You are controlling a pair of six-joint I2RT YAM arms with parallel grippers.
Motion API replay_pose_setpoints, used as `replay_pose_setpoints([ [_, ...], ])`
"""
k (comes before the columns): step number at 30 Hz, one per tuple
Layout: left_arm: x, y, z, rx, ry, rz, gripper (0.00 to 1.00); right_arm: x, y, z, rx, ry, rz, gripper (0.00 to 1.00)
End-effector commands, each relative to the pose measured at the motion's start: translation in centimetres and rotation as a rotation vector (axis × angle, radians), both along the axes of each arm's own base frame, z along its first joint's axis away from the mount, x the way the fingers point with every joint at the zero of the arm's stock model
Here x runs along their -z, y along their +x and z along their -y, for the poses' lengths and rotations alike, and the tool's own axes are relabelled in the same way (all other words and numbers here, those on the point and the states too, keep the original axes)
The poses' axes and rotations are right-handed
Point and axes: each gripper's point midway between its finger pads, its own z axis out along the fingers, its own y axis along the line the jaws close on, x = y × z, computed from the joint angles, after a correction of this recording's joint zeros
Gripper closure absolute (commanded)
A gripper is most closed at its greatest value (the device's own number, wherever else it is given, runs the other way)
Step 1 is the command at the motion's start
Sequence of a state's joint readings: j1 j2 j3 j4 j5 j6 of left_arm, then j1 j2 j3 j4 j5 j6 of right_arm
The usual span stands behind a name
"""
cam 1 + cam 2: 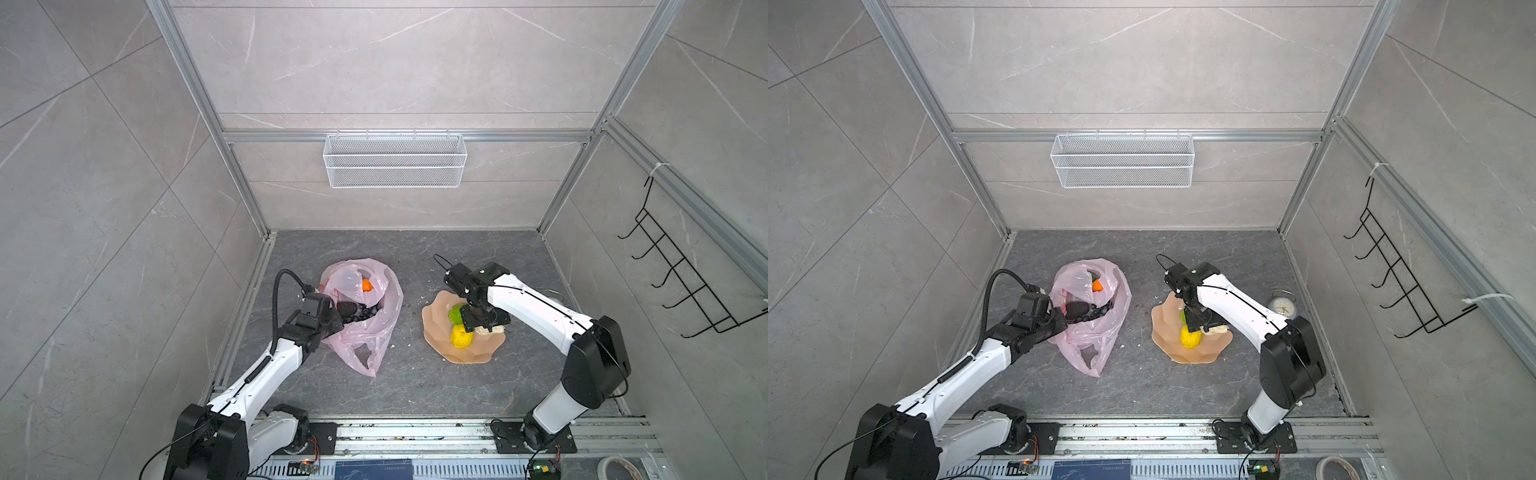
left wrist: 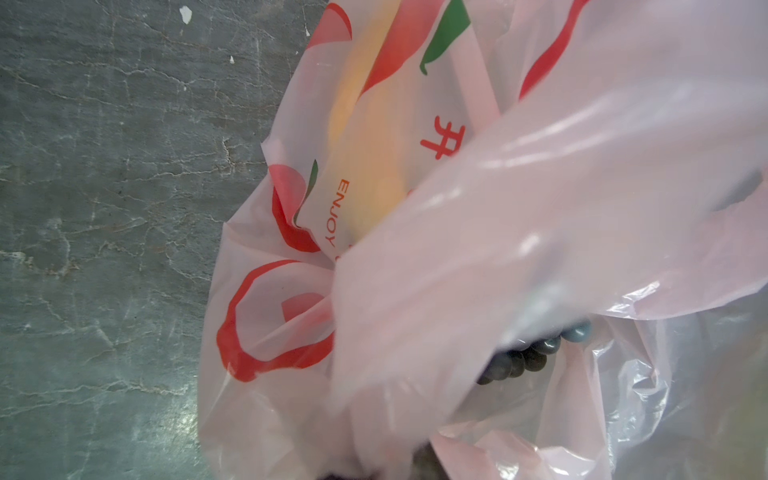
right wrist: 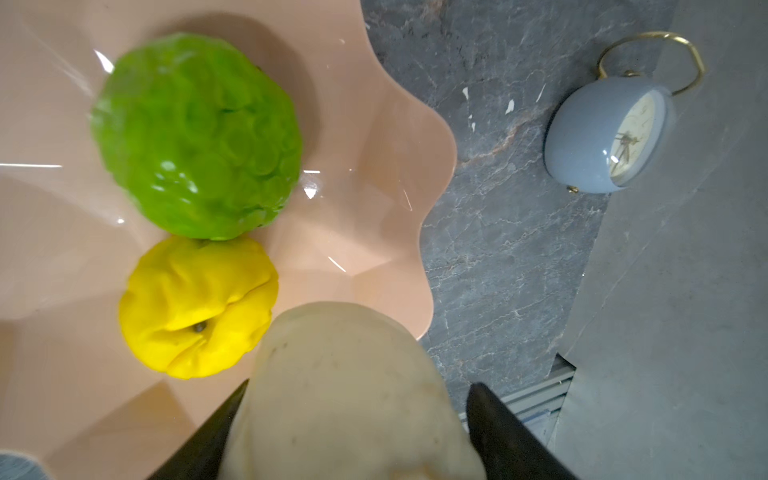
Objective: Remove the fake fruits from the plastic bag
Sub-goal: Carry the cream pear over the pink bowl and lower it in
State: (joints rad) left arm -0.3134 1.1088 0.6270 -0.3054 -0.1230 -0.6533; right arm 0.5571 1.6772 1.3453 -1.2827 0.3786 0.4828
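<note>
The left hand (image 1: 340,319) is clenched on the left rim of the plastic bag (image 1: 376,332), which lies left of centre on the bench (image 1: 415,386) — an orange (image 1: 366,285) and the grape bunch (image 2: 523,361) show in its open mouth. To the right, the right hand (image 3: 361,384) grasps the beige piece (image 3: 345,353) over the peach plate (image 3: 374,124) — there the green fruit (image 3: 195,137) and yellow lobed one lie touching.
</note>
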Motion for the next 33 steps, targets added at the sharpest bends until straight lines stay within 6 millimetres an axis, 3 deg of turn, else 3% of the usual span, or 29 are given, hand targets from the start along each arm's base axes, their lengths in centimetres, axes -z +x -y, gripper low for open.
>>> replay_pose_setpoints([
  [1,-0.6,0.5,0.1,0.019,0.002,0.036,0.9,1.8,-0.3,1.2,0.009,-0.059,-0.057,0.24],
  [12,-0.5,0.4,0.0,0.017,0.0,0.035,0.9,4.7,0.0,1.8,-0.015,-0.105,-0.132,0.19],
  [21,-0.6,0.3,-0.1,0.012,0.002,0.04,0.9,5.5,0.6,2.1,-0.03,-0.151,-0.145,0.17],
  [27,-0.6,0.3,-0.2,0.008,0.007,0.041,0.89,5.4,0.8,2.1,-0.041,-0.158,-0.139,0.1],
  [33,-0.4,0.3,-0.2,0.006,0.005,0.036,0.9,4.5,1.0,1.9,-0.045,-0.134,-0.11,0.1],
])
